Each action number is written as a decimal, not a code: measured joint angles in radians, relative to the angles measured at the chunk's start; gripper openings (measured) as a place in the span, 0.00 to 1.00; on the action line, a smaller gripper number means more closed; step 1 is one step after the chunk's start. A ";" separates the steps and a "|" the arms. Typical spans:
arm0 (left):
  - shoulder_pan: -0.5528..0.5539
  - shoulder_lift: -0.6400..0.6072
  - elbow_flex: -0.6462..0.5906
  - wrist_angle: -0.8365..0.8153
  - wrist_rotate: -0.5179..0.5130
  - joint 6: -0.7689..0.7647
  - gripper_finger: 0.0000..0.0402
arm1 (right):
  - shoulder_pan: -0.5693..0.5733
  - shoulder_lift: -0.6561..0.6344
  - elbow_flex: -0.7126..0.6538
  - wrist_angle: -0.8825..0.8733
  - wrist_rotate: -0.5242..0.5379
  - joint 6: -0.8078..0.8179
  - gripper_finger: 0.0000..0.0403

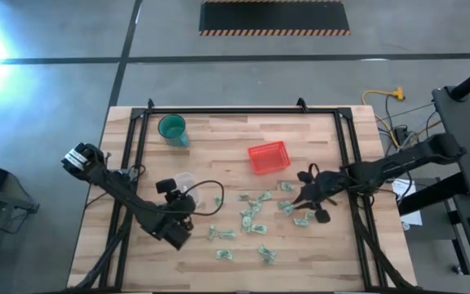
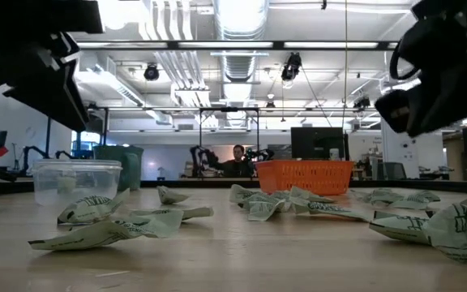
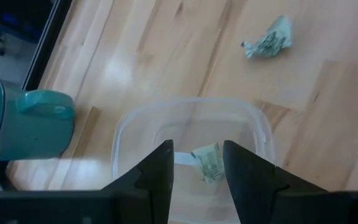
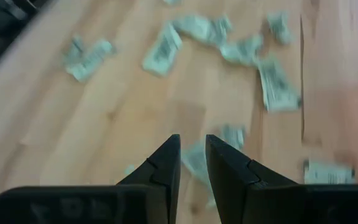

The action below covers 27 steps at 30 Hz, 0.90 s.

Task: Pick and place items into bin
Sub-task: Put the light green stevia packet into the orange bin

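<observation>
Landmark: red basket (image 1: 268, 158), far-centre of table (image 1: 137, 261), appears empty.

- Items (image 1: 252, 219): crumpled green-white pieces scattered near side of basket, all but one on wood, none inside.
- Left gripper (image 1: 184, 198): well to left of basket, above clear plastic tub (image 1: 185, 181); fingers (image 3: 160, 171) moderately apart, holding nothing; one piece (image 3: 209, 163) lies in tub below.
- Right gripper (image 1: 307, 196): just right of and nearer than basket, over scattered pieces; fingers narrow, nothing held.
- Teal cup (image 1: 173, 129): far-left of basket.

Step judged: approach for pick. Next: widen right fingers, descend on piece, carry to basket.
</observation>
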 joint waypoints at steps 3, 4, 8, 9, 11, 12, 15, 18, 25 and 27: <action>-0.008 -0.001 0.002 0.001 -0.007 0.000 0.31 | 0.030 0.037 0.006 -0.030 0.072 0.030 0.17; -0.010 -0.001 0.005 0.004 -0.017 0.001 0.31 | 0.040 0.047 0.010 -0.037 0.094 0.036 0.17; -0.015 -0.001 0.011 0.041 -0.039 0.054 0.31 | 0.077 0.077 0.028 -0.046 0.128 0.064 0.17; -0.015 -0.001 0.013 0.064 -0.046 0.078 0.31 | 0.086 0.084 0.034 -0.045 0.131 0.070 0.17; -0.015 -0.001 0.015 0.129 -0.061 0.152 0.31 | 0.107 0.100 0.044 -0.045 0.151 0.082 0.17; -0.015 -0.001 0.014 0.169 -0.068 0.200 0.31 | 0.117 0.109 0.048 -0.044 0.161 0.084 0.17; -0.015 -0.002 0.014 0.309 -0.073 0.363 0.31 | 0.139 0.140 0.053 -0.046 0.180 0.089 0.17; -0.016 -0.002 0.014 0.429 -0.071 0.510 0.31 | 0.143 0.175 0.057 -0.059 0.218 0.117 0.17; -0.016 -0.002 0.012 0.494 -0.069 0.607 0.31 | 0.143 0.232 0.058 -0.080 0.314 0.150 0.17; -0.016 -0.002 0.009 0.493 -0.069 0.607 0.31 | 0.143 0.239 0.058 -0.075 0.313 0.166 0.17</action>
